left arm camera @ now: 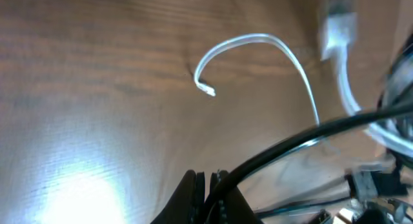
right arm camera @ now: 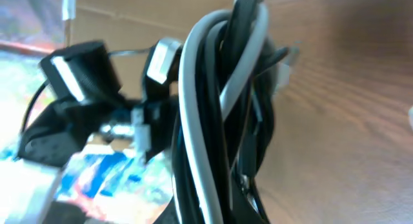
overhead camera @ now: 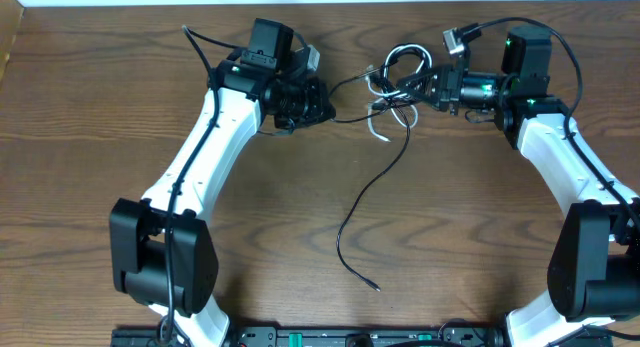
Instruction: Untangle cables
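The tangle of the white cable (overhead camera: 398,55) and black cable (overhead camera: 365,202) hangs between my two grippers at the table's far middle. My left gripper (overhead camera: 322,100) is shut on the black cable (left arm camera: 303,137), which runs in a slack curve toward the knot. My right gripper (overhead camera: 425,87) is shut on the bundle of white and black loops (right arm camera: 219,101). The black cable's long tail trails toward the front and ends near the middle (overhead camera: 376,286). A white loop (left arm camera: 258,46) with a white plug (left arm camera: 339,27) shows in the left wrist view.
The brown wooden table (overhead camera: 100,97) spreads to both sides. Each arm's own thick black wire runs along it (overhead camera: 200,47). The arm bases stand at the front corners (overhead camera: 160,257). A cardboard edge shows at the far left (overhead camera: 8,37).
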Tool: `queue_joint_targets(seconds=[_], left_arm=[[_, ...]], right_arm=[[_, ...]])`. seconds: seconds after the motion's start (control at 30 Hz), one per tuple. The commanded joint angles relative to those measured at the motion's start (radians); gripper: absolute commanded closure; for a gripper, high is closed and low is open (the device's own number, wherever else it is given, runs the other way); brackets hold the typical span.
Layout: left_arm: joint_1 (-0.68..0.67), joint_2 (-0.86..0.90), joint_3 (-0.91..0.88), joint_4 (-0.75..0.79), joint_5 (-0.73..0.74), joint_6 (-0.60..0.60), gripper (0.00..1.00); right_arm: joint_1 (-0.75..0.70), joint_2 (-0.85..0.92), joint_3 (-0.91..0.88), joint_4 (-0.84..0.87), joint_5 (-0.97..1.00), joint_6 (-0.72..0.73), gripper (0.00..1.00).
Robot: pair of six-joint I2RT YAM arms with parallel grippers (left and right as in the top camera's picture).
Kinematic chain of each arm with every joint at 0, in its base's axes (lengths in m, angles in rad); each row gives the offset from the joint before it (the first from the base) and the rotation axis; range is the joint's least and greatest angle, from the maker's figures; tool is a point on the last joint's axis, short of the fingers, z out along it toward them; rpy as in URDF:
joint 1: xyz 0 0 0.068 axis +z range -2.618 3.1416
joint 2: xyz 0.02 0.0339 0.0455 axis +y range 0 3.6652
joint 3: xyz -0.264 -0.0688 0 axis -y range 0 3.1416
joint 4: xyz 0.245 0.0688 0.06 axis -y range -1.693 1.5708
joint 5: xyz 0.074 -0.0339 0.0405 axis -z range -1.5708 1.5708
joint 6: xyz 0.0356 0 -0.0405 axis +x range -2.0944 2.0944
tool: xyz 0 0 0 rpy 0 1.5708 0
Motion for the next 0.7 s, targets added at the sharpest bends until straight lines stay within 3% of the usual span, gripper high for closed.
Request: queue_joint_targets(seconds=[0.0,0.17,0.37,0.53,0.67], left_arm=[[0.017,0.042,-0.019,0.108,-0.04,0.01,0.93],[0.017,0.045,-0.019,0.367,-0.167,0.009,0.93],[0.017,0.045,-0.019,0.523,-0.208,-0.008,0.92],[0.026,0.045,-0.019,0.594,-0.208,-0.01,0.93],[0.061,0.045,-0.013,0.641,-0.204,-0.016,0.92]], right_arm=[[0.009,-0.026,0.013,0.003,-0.173,-0.032,0.99],[0.037,-0.026,0.012,-0.051,-0.214,-0.08,0.99],[0.094,-0.026,0.012,-0.253,-0.188,-0.278,0.99],[0.142,-0.026,0.012,-0.498,-0.012,-0.487,0.99],[0.167,-0.026,0.012,-0.695,0.238,-0.605,0.99]])
